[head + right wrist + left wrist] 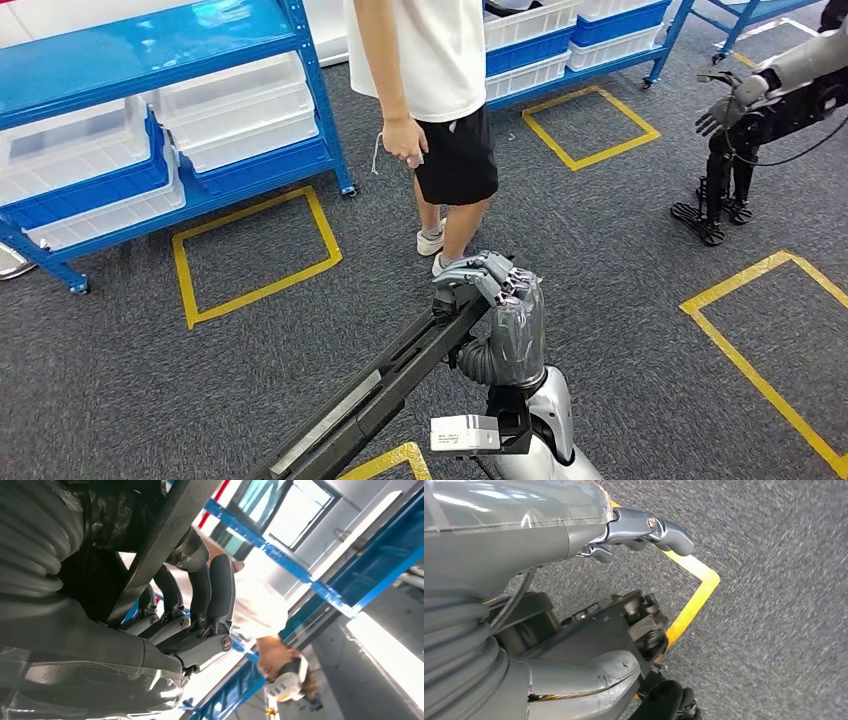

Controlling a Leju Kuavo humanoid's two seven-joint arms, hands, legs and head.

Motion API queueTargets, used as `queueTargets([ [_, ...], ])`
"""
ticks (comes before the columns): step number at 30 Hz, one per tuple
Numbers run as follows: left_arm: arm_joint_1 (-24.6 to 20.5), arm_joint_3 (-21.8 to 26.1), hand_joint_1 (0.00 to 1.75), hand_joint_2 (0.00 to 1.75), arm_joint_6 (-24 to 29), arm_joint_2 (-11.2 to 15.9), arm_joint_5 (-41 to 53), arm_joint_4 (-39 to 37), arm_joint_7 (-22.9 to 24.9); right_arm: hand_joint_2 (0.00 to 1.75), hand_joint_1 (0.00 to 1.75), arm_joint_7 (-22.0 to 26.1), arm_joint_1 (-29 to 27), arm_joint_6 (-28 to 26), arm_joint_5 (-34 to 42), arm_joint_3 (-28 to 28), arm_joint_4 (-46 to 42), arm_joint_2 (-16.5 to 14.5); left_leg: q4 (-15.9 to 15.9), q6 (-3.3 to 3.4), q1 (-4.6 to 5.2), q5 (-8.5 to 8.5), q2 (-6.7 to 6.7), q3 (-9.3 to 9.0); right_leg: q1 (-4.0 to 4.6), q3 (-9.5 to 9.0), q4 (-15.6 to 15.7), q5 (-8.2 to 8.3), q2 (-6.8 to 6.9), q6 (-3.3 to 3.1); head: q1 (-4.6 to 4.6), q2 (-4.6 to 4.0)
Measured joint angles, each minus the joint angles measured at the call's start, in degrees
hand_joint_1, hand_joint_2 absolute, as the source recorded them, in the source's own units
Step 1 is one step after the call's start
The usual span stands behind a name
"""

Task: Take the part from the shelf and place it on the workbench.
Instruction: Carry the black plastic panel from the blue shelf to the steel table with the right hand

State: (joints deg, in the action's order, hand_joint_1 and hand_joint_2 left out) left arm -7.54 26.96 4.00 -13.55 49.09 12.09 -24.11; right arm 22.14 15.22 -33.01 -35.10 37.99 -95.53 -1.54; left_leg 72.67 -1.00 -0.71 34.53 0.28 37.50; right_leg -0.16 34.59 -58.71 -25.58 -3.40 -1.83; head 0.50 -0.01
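The part [385,385] is a long dark bar with a grey strip. It slants from the bottom left of the head view up to the middle. My right hand [500,300] grips its upper end, fingers wrapped over the top. The right wrist view has those fingers [200,600] curled around the dark bar [160,540]. In the left wrist view my left hand [574,580] hangs over the carpet, its fingers [659,530] held apart from the thumb [589,675], closing on nothing. A dark bolted piece [624,625] lies in the gap beyond the palm; I cannot tell what it is.
A person [430,90] in a white shirt and black shorts stands just ahead of the part's tip. Blue shelves [150,120] with white bins stand at the left and back. Another robot [750,120] stands at the far right. Yellow tape squares [250,255] mark the grey carpet.
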Motion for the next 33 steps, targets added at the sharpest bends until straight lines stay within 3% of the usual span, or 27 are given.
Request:
queueTargets([
  [1, 0.07, 0.01, 0.0, 1.75, 0.01, 0.03, 0.0, 0.0, -0.01, 1.75, 1.75, 0.02, -0.16, -0.02, 0.01, 0.0, -0.04, 0.04, -3.43, 0.47, 0.1, -2.2, -0.5, -1.48, 0.14, -0.06, -0.02, 0.02, -0.82, -0.01, 0.0, -0.01],
  [3, 0.07, 0.04, 0.0, 1.75, 0.03, 0.19, 0.0, 0.0, -0.01, 1.75, 1.75, 0.06, -0.26, -0.05, 0.01, -0.01, -0.2, 0.08, -11.54, 1.84, 0.26, -5.94, -3.21, -5.06, 0.23, -0.12, -0.03, 0.13, -2.19, 0.06, -0.04, -0.01],
  [5, 0.04, 0.09, 0.0, 1.75, 0.04, 0.33, 0.0, 0.0, -0.04, 1.75, 1.75, 0.11, -0.35, -0.09, 0.01, -0.01, -0.35, 0.08, -15.23, 2.9, 0.48, -7.02, -5.15, -6.78, -0.17, 0.11, 0.05, 0.4, -3.35, 0.52, 0.06, 0.0],
  [7, 0.04, 0.1, 0.0, 1.75, 0.05, 0.31, 0.0, 0.0, -0.07, 1.75, 1.75, 0.15, -0.5, -0.11, 0.03, -0.02, -0.51, 0.09, -16.17, 3.34, 0.55, -7.45, -4.3, -7.23, -0.4, 0.31, 0.48, 0.85, -4.65, 1.36, 0.2, -0.01],
  [8, 0.03, 0.11, 0.0, 1.75, 0.06, 0.3, -0.01, 0.0, -0.07, 1.75, 1.75, 0.16, -0.57, -0.13, 0.03, -0.03, -0.63, 0.11, -16.99, 3.45, 0.4, -7.9, -3.53, -7.55, -0.25, 0.47, 0.43, 0.78, -4.26, 1.65, 0.19, -0.01],
  [10, 0.0, 0.15, 0.0, 1.75, 0.08, 0.25, -0.01, 0.0, 0.02, 1.75, 1.75, 0.19, -0.56, -0.18, 0.04, -0.04, -0.86, 0.18, -18.74, 3.66, 0.03, -8.8, -1.73, -8.22, 0.13, 1.96, -2.35, -1.2, -1.26, 2.06, 0.09, -0.02],
  [11, 0.04, 0.16, 0.0, 1.75, 0.08, 0.26, 0.03, 0.0, 0.21, 1.75, 1.75, 0.2, -0.66, -0.23, 0.04, -0.05, -0.9, 0.24, -19.07, 3.66, 0.04, -8.94, -0.82, -8.38, 0.08, 3.49, -5.47, -3.03, 0.76, 2.23, 0.05, -0.02],
  [13, 0.34, 0.18, 0.0, 1.75, 0.08, 0.32, 0.25, 0.0, 0.65, 1.75, 1.75, 0.2, -1.49, -0.54, 0.02, -0.09, -0.94, 0.43, -19.02, 3.58, 0.05, -8.79, 0.96, -8.36, -0.38, 6.81, -12.37, -6.18, 2.61, 2.84, 0.02, -0.02],
  [14, 0.58, 0.19, 0.0, 1.75, 0.08, 0.37, 0.4, 0.0, 0.78, 1.75, 1.75, 0.21, -2.26, -0.81, -0.05, -0.16, -1.01, 0.57, -18.86, 3.44, 0.02, -8.62, 1.81, -8.33, -0.7, 7.54, -14.03, -6.47, 2.91, 3.17, 0.02, -0.02],
  [15, 0.82, 0.19, 0.0, 1.75, 0.08, 0.42, 0.55, 0.0, 0.8, 1.75, 1.75, 0.23, -3.12, -1.1, -0.15, -0.28, -1.15, 0.73, -18.61, 3.24, -0.05, -8.42, 2.58, -8.28, -1.03, 7.21, -13.65, -5.78, 3.21, 3.5, 0.02, -0.01],
  [17, 1.13, 0.19, 0.0, 1.75, 0.08, 0.46, 0.73, 0.0, 0.77, 1.75, 1.75, 0.32, -4.61, -1.57, -0.4, -0.59, -1.63, 0.96, -17.62, 2.56, -0.23, -7.73, 3.91, -8.14, -1.51, 3.43, -7.06, -2.71, 4.84, 3.98, 0.02, -0.01],
  [19, 1.2, 0.19, 0.0, 1.75, 0.1, 0.55, 0.79, 0.0, 0.72, 1.75, 1.75, 0.42, -5.45, -1.87, -0.56, -0.83, -2.1, 1.05, -16.33, 1.54, -0.11, -6.76, 4.89, -7.85, -1.42, 0.23, -1.43, -0.95, 6.55, 3.65, 0.04, -0.01],
  [20, 1.19, 0.19, 0.0, 1.75, 0.1, 0.61, 0.81, 0.0, 0.71, 1.75, 1.75, 0.47, -5.7, -1.99, -0.62, -0.92, -2.28, 1.07, -15.87, 1.07, -0.03, -6.4, 5.28, -7.84, -1.27, -0.2, -0.58, -0.91, 6.85, 3.22, 0.05, 0.0],
  [23, 1.08, 0.19, 0.0, 1.75, 0.16, 0.69, 0.99, 0.0, 0.7, 1.75, 1.75, 0.57, -6.35, -2.1, -0.72, -1.09, -2.74, 1.17, -15.47, 0.11, -0.23, -5.89, 6.01, -8.14, -1.17, 0.3, -0.93, -0.81, 5.15, 1.88, 0.08, -0.01],
  [25, 0.96, 0.19, 0.0, 1.75, 0.27, 0.71, 1.13, 0.0, 0.63, 1.75, 1.75, 0.69, -6.6, -1.97, -0.76, -1.13, -2.95, 1.19, -12.85, -0.32, -0.51, -3.6, 3.94, -7.14, -1.33, 0.48, -0.72, -0.49, 4.02, 1.18, 0.08, -0.01],
  [27, 0.94, 0.21, 0.0, 1.75, 0.52, 0.73, 1.05, 0.0, 0.43, 1.75, 1.75, 1.04, -6.74, -1.51, -0.68, -1.14, -3.04, 1.19, -5.66, -0.51, -0.63, 0.57, 1.14, -3.99, -1.17, 0.71, -0.66, -0.26, 2.83, 0.76, 0.09, -0.02],
  [29, 0.88, 0.43, 0.0, 1.75, 1.01, 0.77, 0.4, 0.0, 0.04, 1.75, 1.75, 1.49, -6.83, -0.65, -0.3, -1.14, -3.05, 1.19, 0.71, -0.31, -0.55, 2.65, 0.3, -0.98, -0.74, 0.89, -0.68, -0.11, 1.4, 0.52, 0.1, -0.02],
  [30, 0.79, 0.7, 0.0, 1.75, 1.25, 0.79, -0.2, 0.0, -0.3, 1.75, 1.75, 1.67, -6.79, -0.21, -0.04, -1.14, -3.05, 1.19, 0.98, 0.01, -0.44, 1.95, 0.18, -0.75, -0.5, 0.9, -0.69, -0.05, 0.63, 0.44, 0.1, -0.01],
  [31, 0.67, 1.06, 0.0, 1.75, 1.43, 0.81, -0.9, 0.0, -0.78, 1.75, 1.75, 1.81, -6.68, 0.19, 0.22, -1.14, -3.05, 1.18, -1.07, 0.48, -0.25, 0.21, -0.07, -1.6, -0.29, 0.85, -0.69, 0.01, -0.15, 0.37, 0.1, -0.01],
  [33, 0.4, 1.91, 0.0, 1.75, 1.5, 0.97, -2.08, 0.0, -2.06, 1.75, 1.75, 2.19, -6.27, 0.79, 0.93, -1.17, -3.05, 1.09, -8.85, 1.94, 0.18, -3.98, -2.27, -5.05, 0.0, 0.71, -0.67, 0.15, -1.56, 0.34, 0.08, 0.0],
])
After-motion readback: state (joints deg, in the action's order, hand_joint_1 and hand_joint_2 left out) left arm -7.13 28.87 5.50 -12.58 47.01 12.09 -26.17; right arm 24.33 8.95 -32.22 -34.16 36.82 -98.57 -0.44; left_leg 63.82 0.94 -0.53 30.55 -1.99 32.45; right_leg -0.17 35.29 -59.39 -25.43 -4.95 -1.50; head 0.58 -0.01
